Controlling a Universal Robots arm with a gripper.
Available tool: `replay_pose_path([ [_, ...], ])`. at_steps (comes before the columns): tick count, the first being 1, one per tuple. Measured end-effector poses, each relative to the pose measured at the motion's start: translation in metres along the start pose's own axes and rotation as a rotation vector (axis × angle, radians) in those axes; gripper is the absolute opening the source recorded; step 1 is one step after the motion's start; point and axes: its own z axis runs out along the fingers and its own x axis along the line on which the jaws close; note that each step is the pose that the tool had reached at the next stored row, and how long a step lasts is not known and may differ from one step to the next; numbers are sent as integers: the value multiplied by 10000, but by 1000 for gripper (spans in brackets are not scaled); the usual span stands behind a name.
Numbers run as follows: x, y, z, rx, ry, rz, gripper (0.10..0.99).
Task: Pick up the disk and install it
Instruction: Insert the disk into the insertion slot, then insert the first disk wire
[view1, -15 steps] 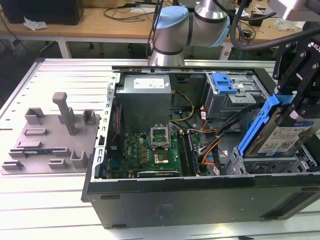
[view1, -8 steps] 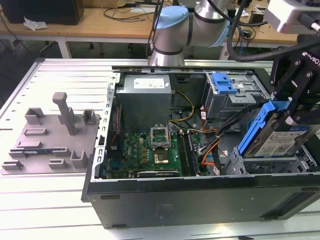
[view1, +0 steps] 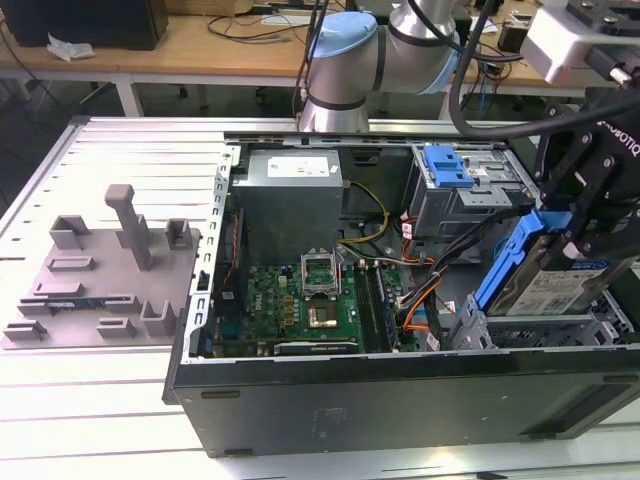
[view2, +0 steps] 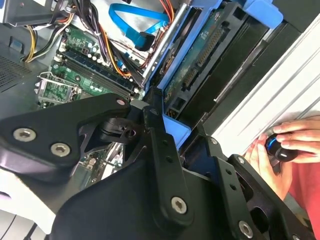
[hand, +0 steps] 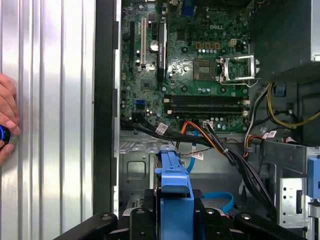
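**Gripper and load.** The gripper (view1: 578, 228) is clamped on the disk (view1: 552, 288), with its fingers bearing on opposite sides of the blue carrier (hand: 175, 176). In the second wrist view the disk (view2: 197, 60) shows its green circuit face.

**Governing relation.** The disk lies directly ahead of the fingers. Its long axis slopes down from the gripper towards the grey metal bay (view1: 470, 325) in the corner of the computer case (view1: 400, 385), at the exterior view's right. It is tilted, not level with the bay floor. The orange and black cables (hand: 220, 145) and the motherboard (view1: 320, 300) lie beyond its low end.

**Surroundings.** The drive cage (view1: 447, 200) stands apart, farther back. A person's hand (view2: 280, 150) rests on a knob outside the case.

**Obscured.** Whether the disk's lower edge touches the bay rails cannot be told, as the case wall cuts it off.
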Motion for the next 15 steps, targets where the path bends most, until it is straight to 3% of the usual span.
replay_pose_path([
  [2,3,0,23,-55,0,2,365],
  [4,9,0,72,-225,0,8,365],
  [5,10,-1,80,-261,1,8,439],
  [8,9,-2,86,-341,-1,8,439],
  [15,6,-2,86,-342,-2,5,439],
])
